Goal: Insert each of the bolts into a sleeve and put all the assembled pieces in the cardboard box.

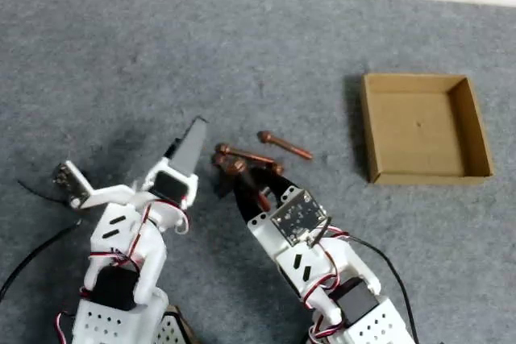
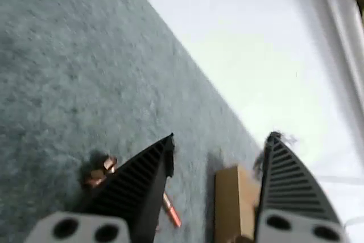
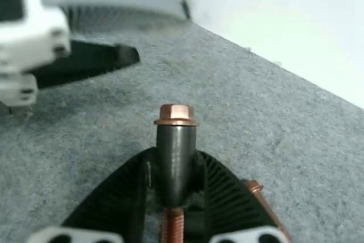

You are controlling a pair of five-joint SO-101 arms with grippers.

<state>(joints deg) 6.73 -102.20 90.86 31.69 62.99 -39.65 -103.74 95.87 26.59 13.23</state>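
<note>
On the bench (image 1: 121,54): we log a grey, carpet-like surface that carries all the parts, with both arms side by side at its near edge.
Right tool (image 3: 174,160): clamped on a dark sleeve (image 3: 176,146), one ribbed black finger (image 3: 125,197) pressing on each side.
Held bolt (image 3: 177,115): copper, and it runs right through the sleeve. Its hex head sticks out beyond the fingertips and its thread shows at the wrist end.
Held piece, high view: we place the Right tool (image 1: 242,179) near mid-bench, pointing away from the arms, with the piece just beside the loose bolts.
Loose bolts: at least three lie flat just beyond the right arm's fingertips. The near bolts are close to the held piece. The far bolt (image 1: 285,145) lies a little beyond them, toward the box.
Left tool (image 2: 222,139): its fingers stand wide apart, with grey bench showing between them. In the high view it sits just left of the bolts (image 1: 184,148), touching neither.
Cardboard box (image 1: 431,176): open side up, to the right of the bolts and well apart from both tools.
</note>
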